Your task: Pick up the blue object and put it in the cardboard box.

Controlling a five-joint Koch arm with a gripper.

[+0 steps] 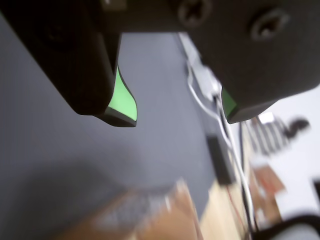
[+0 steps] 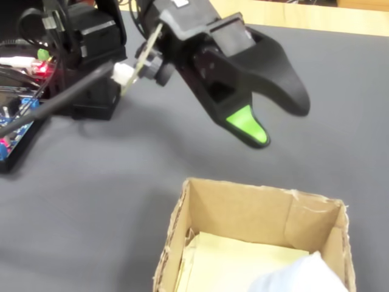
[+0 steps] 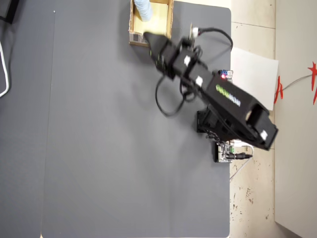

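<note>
The cardboard box (image 2: pixel 243 210) stands open at the bottom of the fixed view, and at the mat's top edge in the overhead view (image 3: pixel 134 35). The blue object (image 2: pixel 301 275), pale and soft, lies inside it at the lower right, also visible in the overhead view (image 3: pixel 143 9). My gripper (image 2: pixel 278 121) hangs open just above and behind the box, its green-padded fingers (image 2: pixel 246 125) holding nothing. In the wrist view the gripper (image 1: pixel 179 119) shows grey mat and a white power strip and cable between its jaws, with the box (image 1: pixel 142 215) blurred below. From overhead, the gripper (image 3: pixel 149 39) sits at the box's near wall.
A dark-blue circuit board (image 2: pixel 15 131) with red lights and cables lies left of the arm's base (image 2: pixel 91 61). The grey mat (image 3: pixel 99 139) stretches wide to the left in the overhead view. A white paper sheet (image 3: pixel 252 69) lies off the mat, right.
</note>
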